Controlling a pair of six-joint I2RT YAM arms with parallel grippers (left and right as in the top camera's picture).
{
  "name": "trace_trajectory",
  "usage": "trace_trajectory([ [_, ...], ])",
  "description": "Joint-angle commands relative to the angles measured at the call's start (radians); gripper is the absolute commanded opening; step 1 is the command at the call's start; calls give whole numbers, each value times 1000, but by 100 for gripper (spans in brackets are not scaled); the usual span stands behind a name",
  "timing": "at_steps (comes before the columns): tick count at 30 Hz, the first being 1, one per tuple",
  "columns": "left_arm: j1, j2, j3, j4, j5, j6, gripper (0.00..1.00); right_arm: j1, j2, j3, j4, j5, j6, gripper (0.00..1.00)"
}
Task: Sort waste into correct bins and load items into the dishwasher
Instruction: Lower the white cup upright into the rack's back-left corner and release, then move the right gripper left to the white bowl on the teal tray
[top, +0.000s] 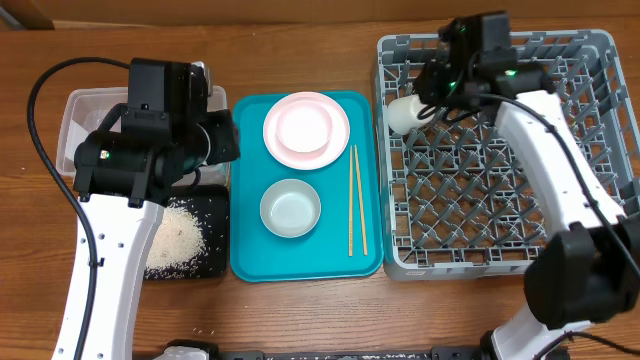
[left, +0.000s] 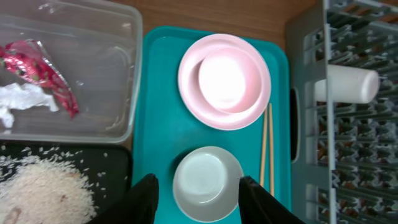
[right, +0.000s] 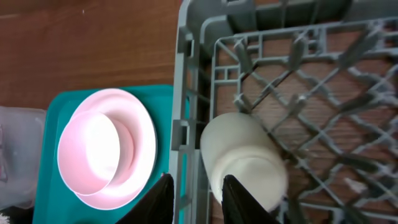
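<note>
step: cup (right: 242, 165) lying in rack (right: 186, 74) | right gripper (right: 198, 186) parted, gripping nothing: lift straight, clear of wall | left gripper (left: 198, 180) spread left of grey bowl (left: 207, 190), empty: descend centred, pinch rim

On worktop (top: 300, 320): teal tray (top: 250, 190), rectangular, lying flat approx. mid-worktop, long sides running near-to-far, rounded corners, low raised rim. Worktop is brown wood-grain, showing all round the tray & along near/far edges of overhead view.
</note>
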Motion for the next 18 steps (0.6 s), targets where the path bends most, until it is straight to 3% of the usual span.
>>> trace_trajectory([
  [1, -20, 2, 8, 16, 53, -27, 45, -29, -98, 39, -42, 43, -25, 31],
  [8, -38, 25, 8, 26, 58, -48, 47, -61, -164, 39, -209, 34, -25, 41],
  [9, -42, 32, 8, 23, 58, -48, 46, -61, -166, 39, -239, 12, -26, 48],
  [11, -47, 44, 8, 20, 50, -48, 45, -60, -167, 39, -291, -80, -27, 73],
  [12, -47, 48, 8, 20, 49, -47, 45, -58, -166, 37, -311, -143, -40, 75],
  [15, -40, 50, 8, 36, 50, -48, 43, -38, -166, 21, -360, -360, -119, 74],
  [18, -27, 47, 9, 60, 50, -49, 43, 13, -166, 3, -375, -412, -124, 65],
])
